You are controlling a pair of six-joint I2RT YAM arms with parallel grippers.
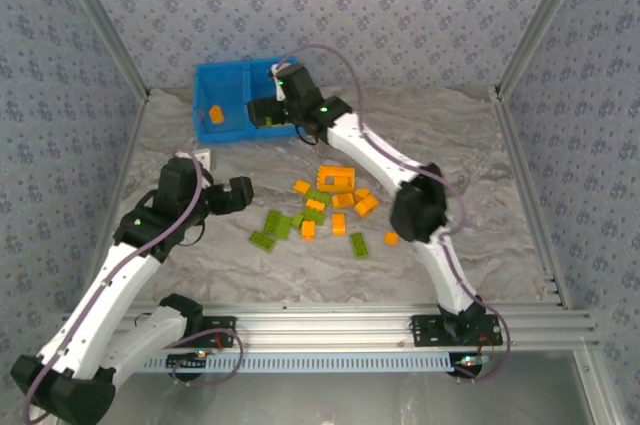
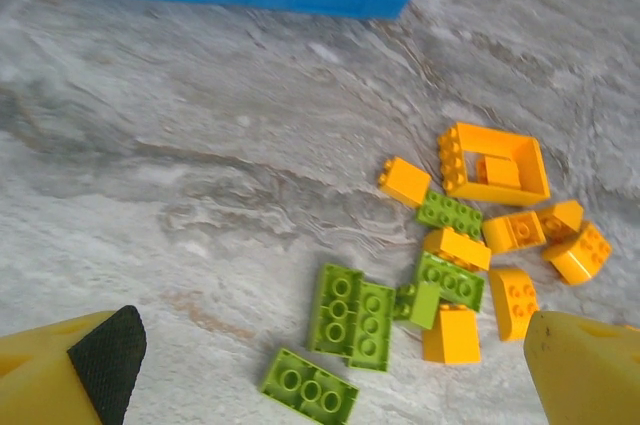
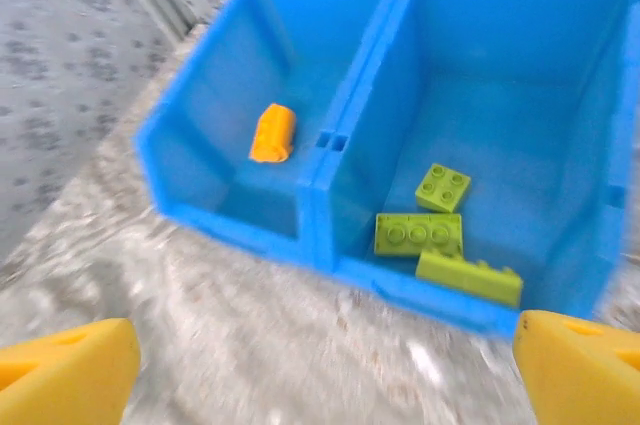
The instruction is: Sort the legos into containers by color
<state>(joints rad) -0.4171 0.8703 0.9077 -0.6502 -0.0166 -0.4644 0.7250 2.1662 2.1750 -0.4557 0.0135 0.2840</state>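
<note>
SORTING BY COLOR: the right gripper [image 3: 325,373] hangs at the blue bin [image 3: 220,210], jaws spread wide and empty. The left gripper [image 2: 332,377] hovers over the grey table [image 2: 200,165] near the loose legos [image 1: 330,207], its jaws equally wide with nothing between them. In the bin, one orange brick [image 3: 272,133] lies in the left compartment and three lime green bricks [image 3: 420,235] in the right. The rest sit huddled mid-table between the two arms, well apart from the bin.

From where I stand the bricks look light, hard and slick-sided, unlikely to give or break. A pinch across two flat side walls, not over the studs, seems the surest hold. Many touch or lean on each other, so a loner at the edge, such as the green brick [image 2: 310,387] nearest the left gripper, looks the easiest pick. The orange square frame [image 2: 495,137] is broader — one wall of it is probably the place to grip — and a small orange brick [image 2: 497,171] lies inside it.

The right wrist view is smeared with blur and cuts off the bin's right edge. From above, the right gripper covers much of the green compartment. How many bricks overlap in the pile I cannot tell.
</note>
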